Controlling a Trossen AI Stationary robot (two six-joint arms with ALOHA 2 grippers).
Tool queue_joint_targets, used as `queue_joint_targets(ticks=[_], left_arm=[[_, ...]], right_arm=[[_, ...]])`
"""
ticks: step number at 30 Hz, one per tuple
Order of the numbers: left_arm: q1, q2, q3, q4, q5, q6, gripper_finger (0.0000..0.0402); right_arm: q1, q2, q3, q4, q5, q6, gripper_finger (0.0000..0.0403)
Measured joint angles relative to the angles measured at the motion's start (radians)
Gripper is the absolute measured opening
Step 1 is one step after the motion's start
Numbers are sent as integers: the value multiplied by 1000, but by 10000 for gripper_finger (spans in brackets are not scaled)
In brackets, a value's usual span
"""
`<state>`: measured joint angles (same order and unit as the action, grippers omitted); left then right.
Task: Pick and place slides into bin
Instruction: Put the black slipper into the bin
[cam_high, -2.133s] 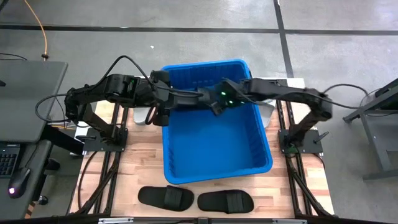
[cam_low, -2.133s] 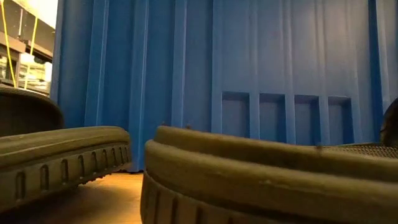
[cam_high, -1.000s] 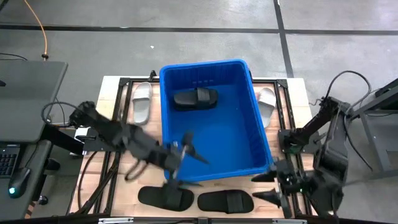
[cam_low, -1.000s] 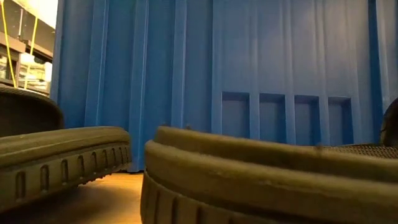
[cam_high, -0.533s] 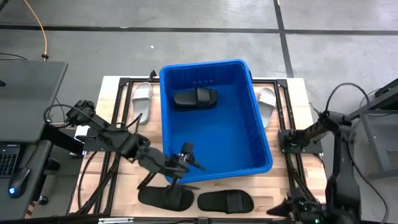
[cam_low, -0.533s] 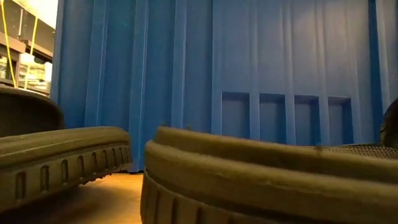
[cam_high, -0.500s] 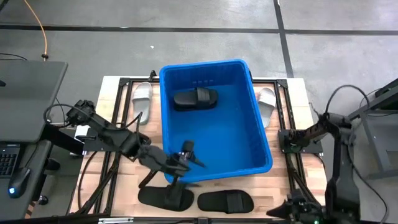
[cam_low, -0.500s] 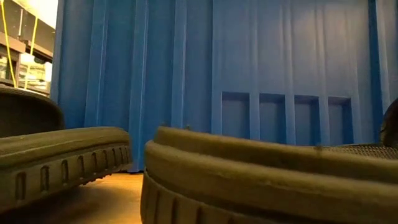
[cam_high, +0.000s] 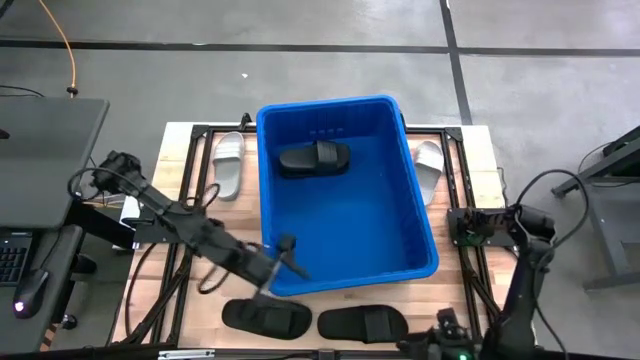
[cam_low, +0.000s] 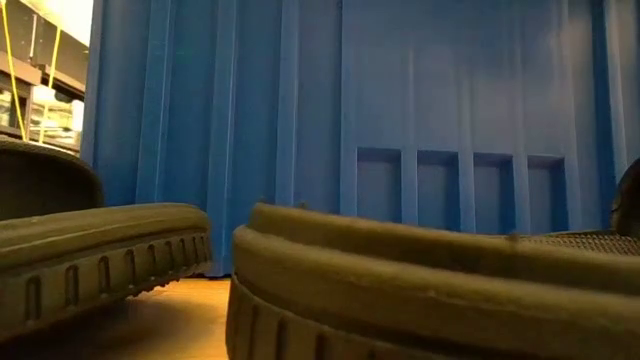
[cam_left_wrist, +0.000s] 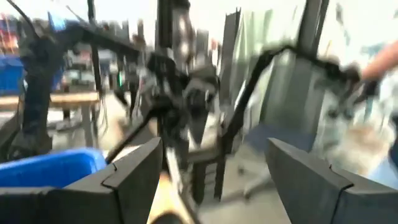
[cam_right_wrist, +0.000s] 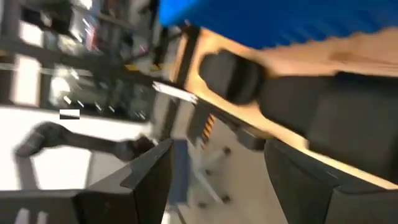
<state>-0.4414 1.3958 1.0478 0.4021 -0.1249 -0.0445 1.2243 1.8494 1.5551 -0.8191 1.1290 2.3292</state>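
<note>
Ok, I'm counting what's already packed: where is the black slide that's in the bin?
In the high view, the black slide lies on the blue bin floor near its far wall.

The pale wooden desk (cam_high: 480, 170) fills the middle of the high view. The blue bin (cam_high: 345, 270) stands at its centre. A pale grey-white slide (cam_high: 226, 163) lies left of the bin, another (cam_high: 430, 160) on its right. Two black slides (cam_high: 266, 317) (cam_high: 362, 324) lie side by side along the frame's lower edge.
</note>
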Motion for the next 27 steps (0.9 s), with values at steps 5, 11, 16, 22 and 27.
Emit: queue_joint_targets(ticks=[5,11,16,22,27], left_arm=[[-10,-160,-159,216,-19,14,276],[-45,-319,-211,48,26,83,276],[-71,-398,-232,-97,-34,103,276],[-69,-452,-287,-105,-42,91,276],[-70,-475,-294,-107,-41,66,276]], right_arm=[[-58,7,0,68,-96,-60,238],[-78,66,0,158,-156,-32,238],[-66,158,0,234,-228,27,238],[-73,225,0,227,-273,26,238],[-71,228,1,129,-304,29,233]])
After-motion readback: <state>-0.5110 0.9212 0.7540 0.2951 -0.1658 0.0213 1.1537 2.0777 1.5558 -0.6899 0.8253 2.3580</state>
